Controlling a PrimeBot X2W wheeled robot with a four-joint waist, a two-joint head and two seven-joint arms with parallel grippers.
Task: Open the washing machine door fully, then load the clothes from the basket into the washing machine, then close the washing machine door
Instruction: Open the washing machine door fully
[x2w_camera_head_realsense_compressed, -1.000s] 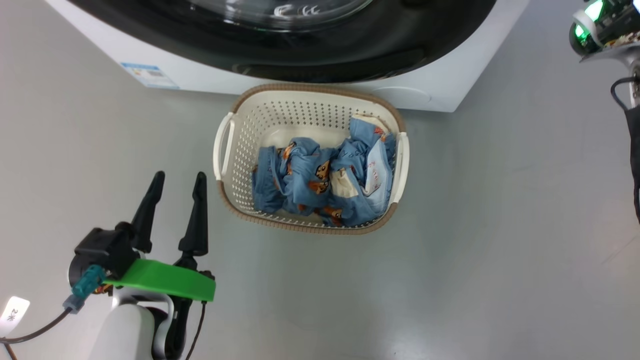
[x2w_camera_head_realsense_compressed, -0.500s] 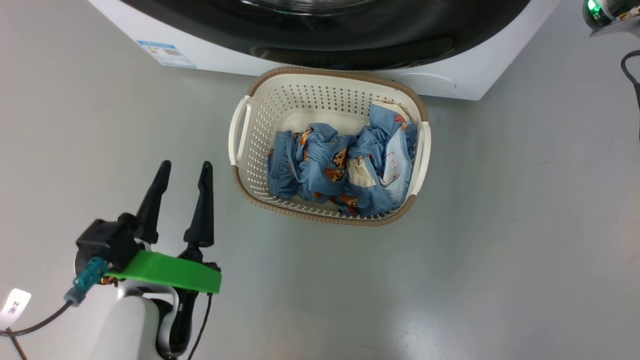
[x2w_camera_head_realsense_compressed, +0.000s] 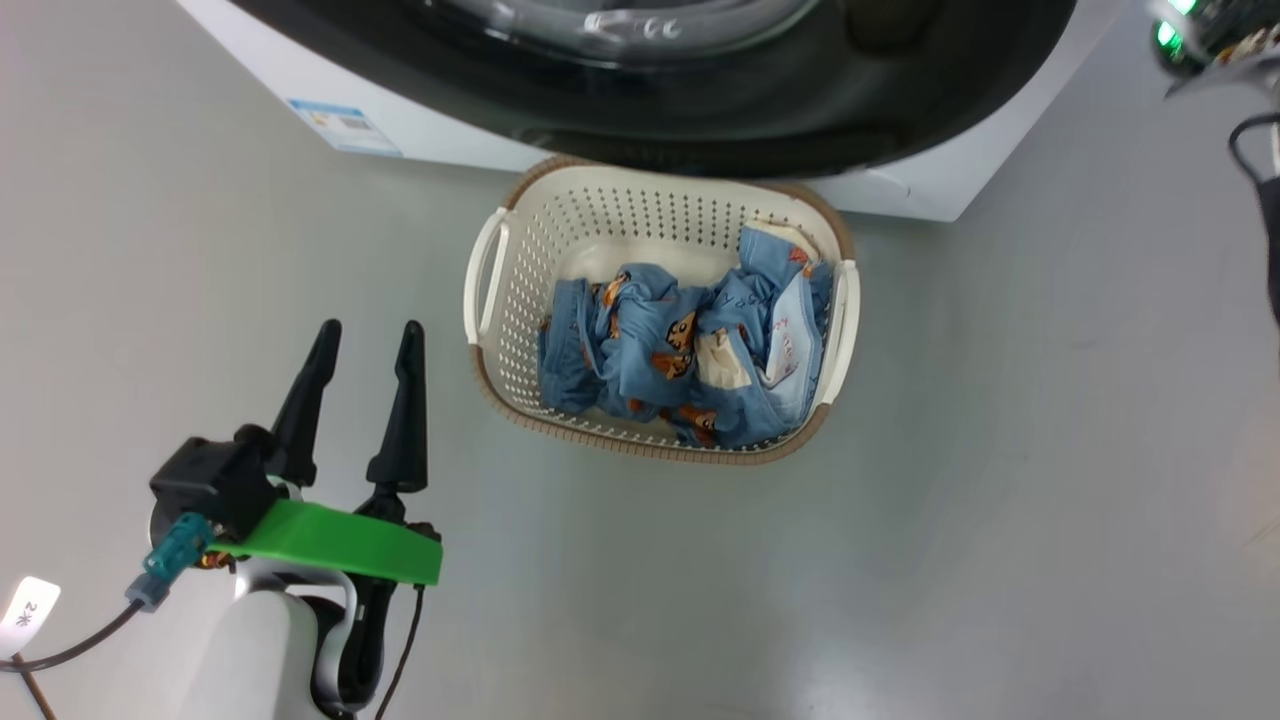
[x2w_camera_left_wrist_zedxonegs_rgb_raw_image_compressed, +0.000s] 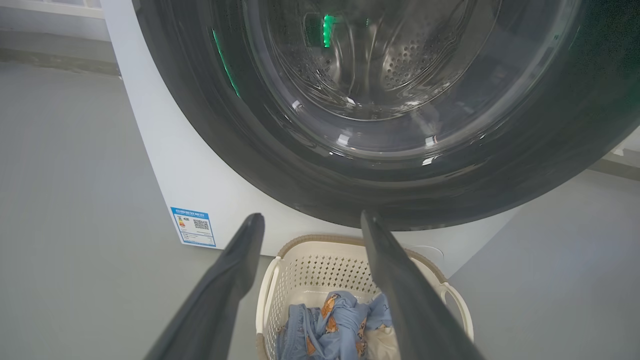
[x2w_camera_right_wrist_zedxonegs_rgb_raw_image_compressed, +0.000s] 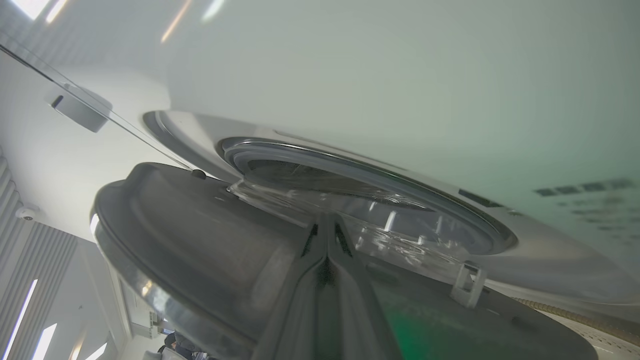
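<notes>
The washing machine (x2w_camera_head_realsense_compressed: 930, 190) stands at the top of the head view, and its door (x2w_camera_head_realsense_compressed: 800, 130) with the glossy black rim hangs out over the far rim of the basket (x2w_camera_head_realsense_compressed: 650, 452). The clothes (x2w_camera_head_realsense_compressed: 680, 350), blue with bear prints, lie crumpled inside the basket. My left gripper (x2w_camera_head_realsense_compressed: 369, 328) is open and empty over the floor to the basket's left. In the left wrist view that gripper (x2w_camera_left_wrist_zedxonegs_rgb_raw_image_compressed: 311, 217) points at the door (x2w_camera_left_wrist_zedxonegs_rgb_raw_image_compressed: 400, 200). My right gripper (x2w_camera_right_wrist_zedxonegs_rgb_raw_image_compressed: 327, 217) is shut, its fingers lying against the grey inner face of the door (x2w_camera_right_wrist_zedxonegs_rgb_raw_image_compressed: 200, 225), which stands ajar from the rubber ring (x2w_camera_right_wrist_zedxonegs_rgb_raw_image_compressed: 400, 185).
A blue label (x2w_camera_head_realsense_compressed: 345, 125) is stuck low on the machine's white front. Part of my right arm (x2w_camera_head_realsense_compressed: 1200, 35), with a green light, shows at the top right corner. Grey floor (x2w_camera_head_realsense_compressed: 1000, 500) spreads around the basket.
The head camera has shifted. The door's black rim now reaches over the basket's far rim, further out than before. My left gripper has stayed open in the same place.
</notes>
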